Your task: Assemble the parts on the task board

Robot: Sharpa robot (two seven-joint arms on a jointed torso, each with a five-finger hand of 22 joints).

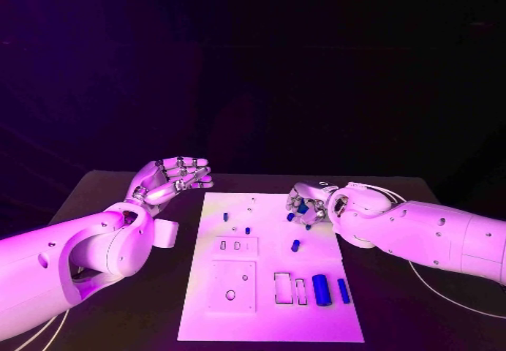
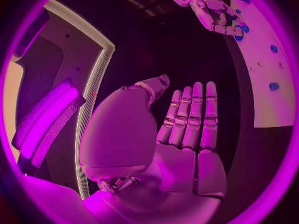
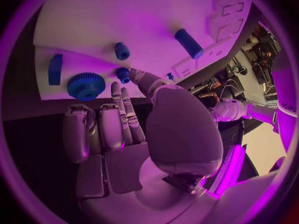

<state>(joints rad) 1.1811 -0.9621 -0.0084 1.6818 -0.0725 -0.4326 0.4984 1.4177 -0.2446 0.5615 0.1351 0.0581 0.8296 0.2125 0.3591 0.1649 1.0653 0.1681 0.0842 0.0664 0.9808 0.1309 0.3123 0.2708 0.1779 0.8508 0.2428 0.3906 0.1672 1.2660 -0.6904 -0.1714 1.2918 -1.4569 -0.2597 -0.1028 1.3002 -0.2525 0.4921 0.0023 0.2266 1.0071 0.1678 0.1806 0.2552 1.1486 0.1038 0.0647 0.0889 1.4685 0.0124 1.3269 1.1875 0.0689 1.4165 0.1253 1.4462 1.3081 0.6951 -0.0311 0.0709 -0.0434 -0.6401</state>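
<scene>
The white task board (image 1: 269, 307) lies in the middle of the black table. My right hand (image 1: 309, 201) is low over its far right corner. In the right wrist view its thumb and a fingertip close on a small blue peg (image 3: 123, 74) that stands at the board's surface. A blue gear (image 3: 86, 86) and a blue block (image 3: 55, 68) lie just beside those fingers. My left hand (image 1: 174, 179) hovers off the board's far left corner; its palm and straight fingers (image 2: 193, 114) hold nothing.
A thick blue cylinder (image 1: 320, 289) and a slim blue bar (image 1: 344, 291) lie at the board's near right, beside rectangular slots (image 1: 283, 287). Small blue pegs (image 1: 224, 216) (image 1: 295, 246) stand further up the board. Bare black table flanks it.
</scene>
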